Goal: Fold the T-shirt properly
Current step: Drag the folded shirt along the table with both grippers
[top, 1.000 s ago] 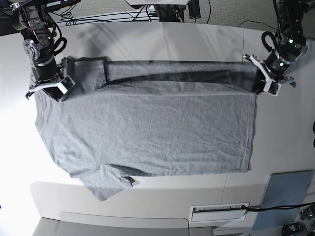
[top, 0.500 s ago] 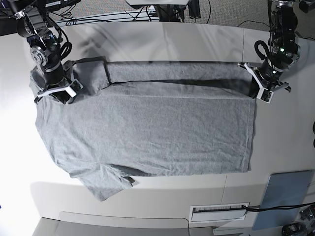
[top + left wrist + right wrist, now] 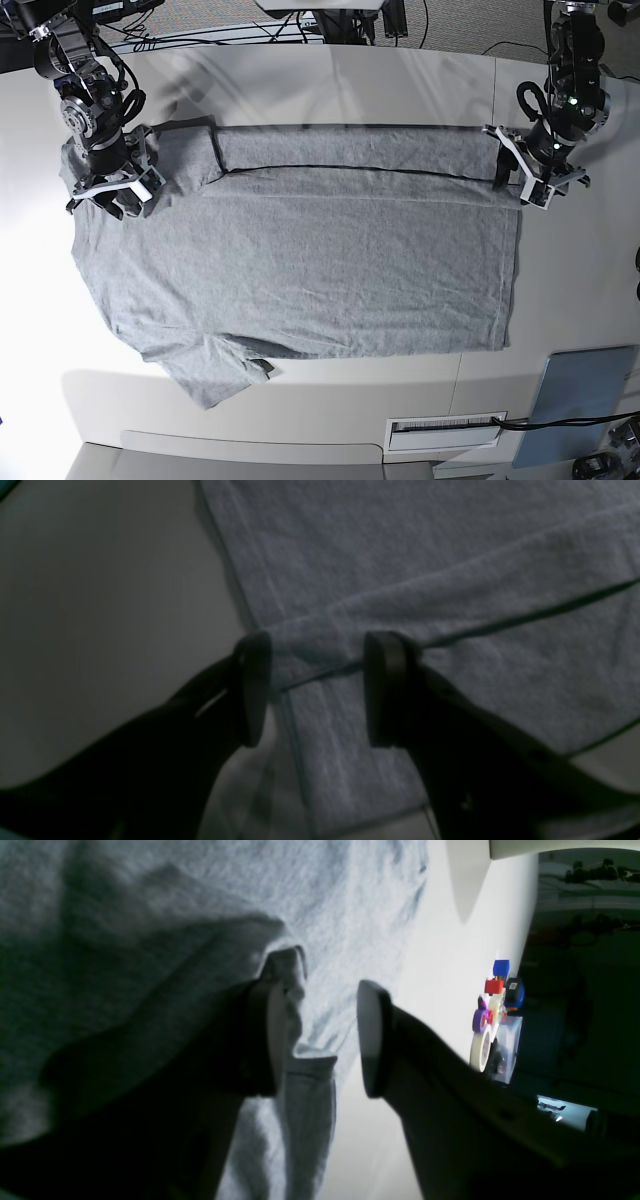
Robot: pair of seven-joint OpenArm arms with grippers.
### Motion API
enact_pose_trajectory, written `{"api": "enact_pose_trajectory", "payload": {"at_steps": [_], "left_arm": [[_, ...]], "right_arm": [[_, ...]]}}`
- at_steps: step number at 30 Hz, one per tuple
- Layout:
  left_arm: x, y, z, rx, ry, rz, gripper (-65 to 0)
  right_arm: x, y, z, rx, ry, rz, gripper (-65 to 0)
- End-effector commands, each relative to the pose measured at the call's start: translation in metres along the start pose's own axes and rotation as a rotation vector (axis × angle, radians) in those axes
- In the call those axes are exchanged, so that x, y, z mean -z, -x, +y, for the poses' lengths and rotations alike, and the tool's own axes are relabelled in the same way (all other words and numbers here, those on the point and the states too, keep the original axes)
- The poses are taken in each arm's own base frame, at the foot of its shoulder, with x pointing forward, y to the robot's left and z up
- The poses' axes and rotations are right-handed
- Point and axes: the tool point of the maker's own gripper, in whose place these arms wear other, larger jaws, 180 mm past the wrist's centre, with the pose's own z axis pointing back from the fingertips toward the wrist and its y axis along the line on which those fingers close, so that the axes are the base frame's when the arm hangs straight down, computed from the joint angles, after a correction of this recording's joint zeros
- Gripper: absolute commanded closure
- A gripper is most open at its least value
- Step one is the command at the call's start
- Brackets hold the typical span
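Across the white table (image 3: 300,410), we see the grey T-shirt (image 3: 310,270) spread wide, its long axis running left to right and one sleeve poking toward the near side at left. Over its far corners, we have the left gripper (image 3: 317,687) and right gripper (image 3: 320,1040) both spread apart, pinching nothing; we cannot tell whether their fingertips touch cloth.

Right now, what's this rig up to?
The two arms are folding a large grey T-shirt spread on a white table. One long edge is turned over onto the rest, so the fold looks only partly done. The left gripper and right gripper are both at that turned-over edge, one near each end, jaws apart and holding nothing. A sleeve sticks out on the opposite side.
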Motion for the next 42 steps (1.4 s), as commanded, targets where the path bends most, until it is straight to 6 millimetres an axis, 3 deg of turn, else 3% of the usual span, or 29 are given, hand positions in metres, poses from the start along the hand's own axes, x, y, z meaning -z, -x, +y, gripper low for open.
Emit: {"api": "enact_pose_trajectory", "payload": {"at_steps": [1,8,12,15,17,22,25,33,37,42], "left_arm": [[-0.003,-0.01,0.008,0.012,-0.017,-0.026,-30.9],[-0.006,-0.004,0.0,-0.015,0.014,-0.008,-30.7],[-0.015,-0.001,-0.017,-0.086,0.069,-0.027,-30.6],[-0.019,0.01,-0.026,-0.124,0.092,-0.012,-26.7],[-0.022,0.012,-0.03,-0.154,0.108,-0.016,-22.0],[-0.017,0.014,-0.025,-0.245,0.059,-0.023,-6.9],[-0.01,0.019,-0.027,-0.291,0.049,-0.016,-1.3],[0.02,0.041,-0.044,-0.41,0.084,0.047,-0.8],[0.016,0.064,-0.055,-0.407,0.113,0.126,-0.8],[0.0,0.092,-0.069,-0.417,0.125,0.191,-0.8]], "right_arm": [[-0.001,-0.004,-0.018,-0.015,0.051,-0.015,-23.6],[-0.016,-0.01,-0.038,0.063,0.158,0.02,-23.6],[-0.032,-0.015,-0.023,0.088,0.139,-0.002,-23.6],[-0.04,-0.001,-0.022,0.136,0.182,0.03,-23.2],[-0.042,0.007,-0.026,0.18,0.199,0.051,-18.5],[-0.037,0.024,-0.033,0.326,0.17,0.083,0.0],[-0.029,0.038,-0.015,0.425,0.089,0.108,0.0],[-0.007,0.067,0.041,0.556,-0.097,0.204,0.0],[-0.014,0.084,0.056,0.525,-0.13,0.269,0.0],[-0.033,0.09,0.068,0.483,-0.149,0.283,0.0]]}}
